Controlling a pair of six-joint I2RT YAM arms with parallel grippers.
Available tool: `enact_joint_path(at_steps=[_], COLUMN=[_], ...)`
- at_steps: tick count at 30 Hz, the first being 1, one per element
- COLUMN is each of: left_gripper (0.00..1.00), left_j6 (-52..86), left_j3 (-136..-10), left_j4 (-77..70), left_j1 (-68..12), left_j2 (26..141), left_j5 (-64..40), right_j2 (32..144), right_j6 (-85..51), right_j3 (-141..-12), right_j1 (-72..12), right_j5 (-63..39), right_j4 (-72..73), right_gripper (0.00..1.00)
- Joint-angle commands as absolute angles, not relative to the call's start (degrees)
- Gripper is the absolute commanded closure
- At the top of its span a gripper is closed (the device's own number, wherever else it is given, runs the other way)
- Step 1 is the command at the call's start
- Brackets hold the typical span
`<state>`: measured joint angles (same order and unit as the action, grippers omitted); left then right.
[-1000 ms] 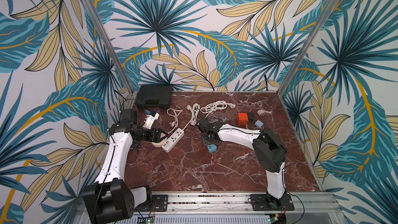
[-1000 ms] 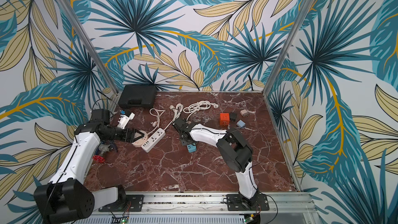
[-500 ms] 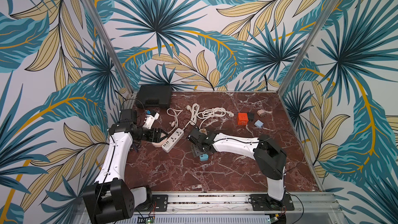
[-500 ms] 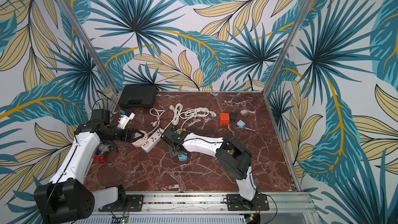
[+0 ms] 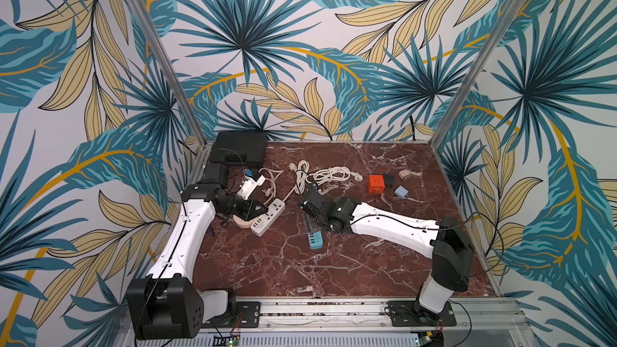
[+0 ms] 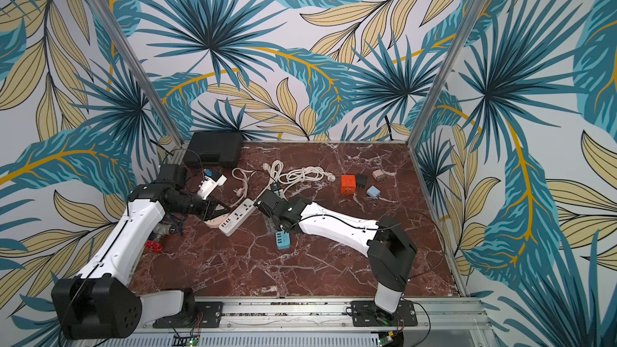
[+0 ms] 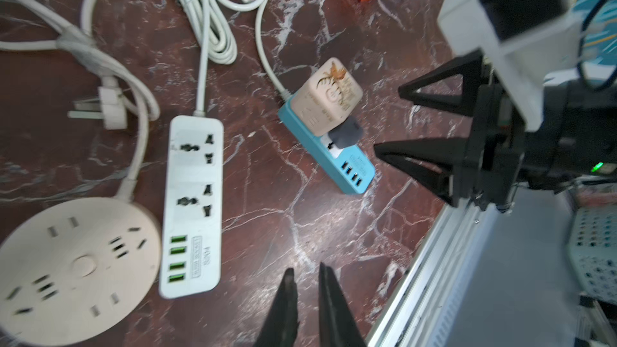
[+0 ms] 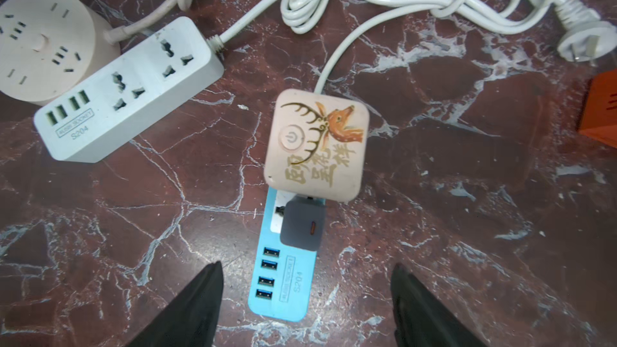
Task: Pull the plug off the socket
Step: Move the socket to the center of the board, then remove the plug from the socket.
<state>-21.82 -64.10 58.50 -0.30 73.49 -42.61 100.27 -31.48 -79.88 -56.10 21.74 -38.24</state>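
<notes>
Vs 1 s ago: blue strip (image 5: 315, 240) slid forward; left gripper (image 7: 306, 268) now closed, empty; right gripper (image 8: 306, 263) jaws spread, flanking strip's USB end. Right wrist view shows grey plug (image 8: 302, 225) seated in strip beside pink cube (image 8: 317, 145); top views show only USB end.

Sockets, plugs and cables lie strewn across a red-brown marble table (image 5: 334, 262).
A black case (image 5: 239, 149) sits in the far left corner. Near the left edge, a round pink socket (image 5: 243, 221) lies just beside a white power strip (image 5: 268, 216). A blue power strip (image 5: 315, 240) lies near the middle. Coils of white cable (image 5: 330, 174) sprawl towards the far edge. An orange cube (image 5: 375, 184), a black adapter (image 5: 388, 180), a beige adapter (image 5: 405, 175) and a pale blue adapter (image 5: 400, 191) cluster nearer the right edge.
</notes>
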Motion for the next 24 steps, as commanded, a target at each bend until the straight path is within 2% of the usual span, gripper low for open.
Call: enact_joint_path(at_steps=[1, 6, 14, 24], left_gripper=[1.00, 1.00, 1.00, 1.00], left_j6=[-22.2, -20.3, -17.2, -17.0], left_j3=[-68.2, -72.0, -79.7, -85.7], left_j4=[54.6, 51.3, 47.7, 51.8], left_j1=[-4.8, -11.0, -19.3, -23.1], left_j2=[76.2, 81.8, 93.5, 105.2], left_j5=[-41.4, -40.0, -39.7, -39.7], right_j2=[98.1, 95.6, 85.9, 83.1], right_j6=[-32.6, -34.6, -38.2, -39.0], right_j3=[-78.5, -76.7, -65.8, -61.0], right_j1=[-55.6, -54.9, -51.1, -50.2], right_j5=[24.8, 25.6, 21.9, 19.4], right_j4=[-40.7, -41.8, -36.6, -33.4], right_gripper=[0.21, 0.24, 0.26, 0.26])
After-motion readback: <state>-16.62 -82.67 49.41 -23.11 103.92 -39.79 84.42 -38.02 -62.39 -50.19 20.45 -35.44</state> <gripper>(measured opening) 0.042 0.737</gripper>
